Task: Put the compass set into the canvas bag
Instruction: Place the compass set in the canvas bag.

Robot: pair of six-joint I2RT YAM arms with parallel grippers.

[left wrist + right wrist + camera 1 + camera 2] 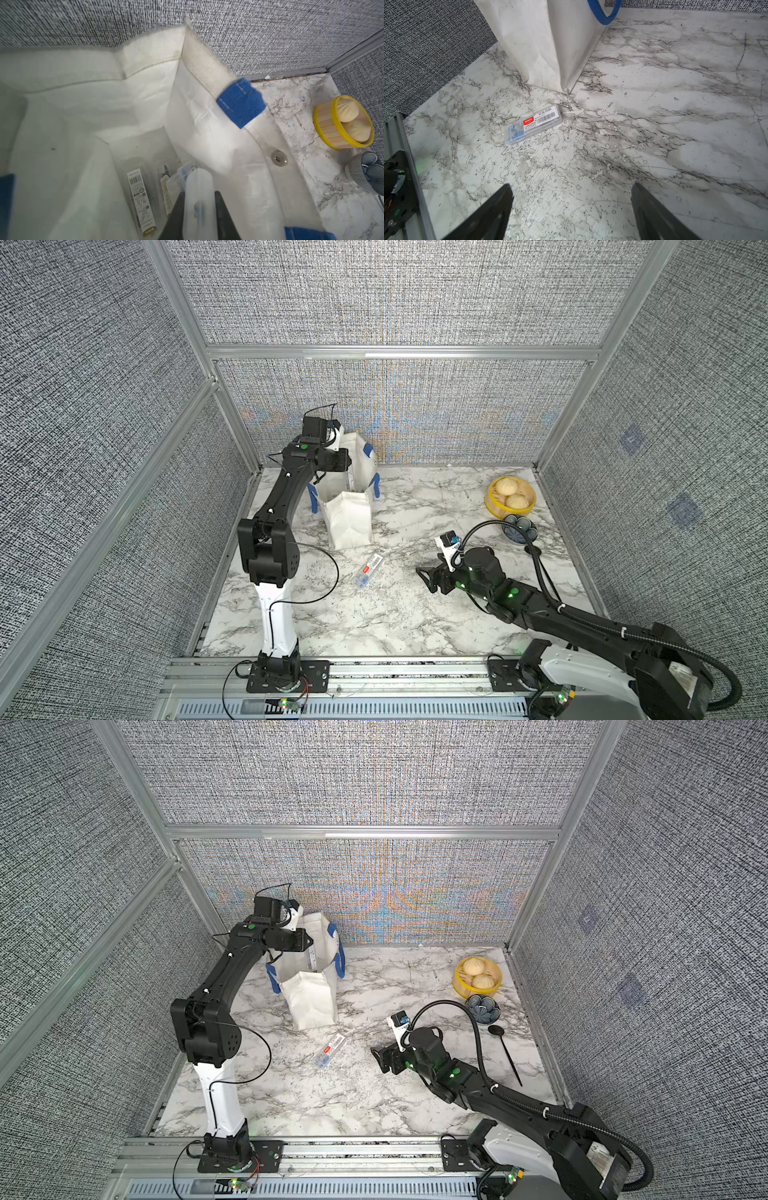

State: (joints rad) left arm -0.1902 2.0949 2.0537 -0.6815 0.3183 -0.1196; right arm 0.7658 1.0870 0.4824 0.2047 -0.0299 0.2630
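left gripper (199,195) clamped on a clear case (198,178) at the mouth of the canvas bag (349,522).
lower it straight past the rim before you let go; your right gripper (571,185) hangs wide.

Bare tabletop (374,614) around clear case (368,571)

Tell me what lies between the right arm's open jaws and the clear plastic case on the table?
Nothing: bare marble table up to the clear plastic case; right wrist view.
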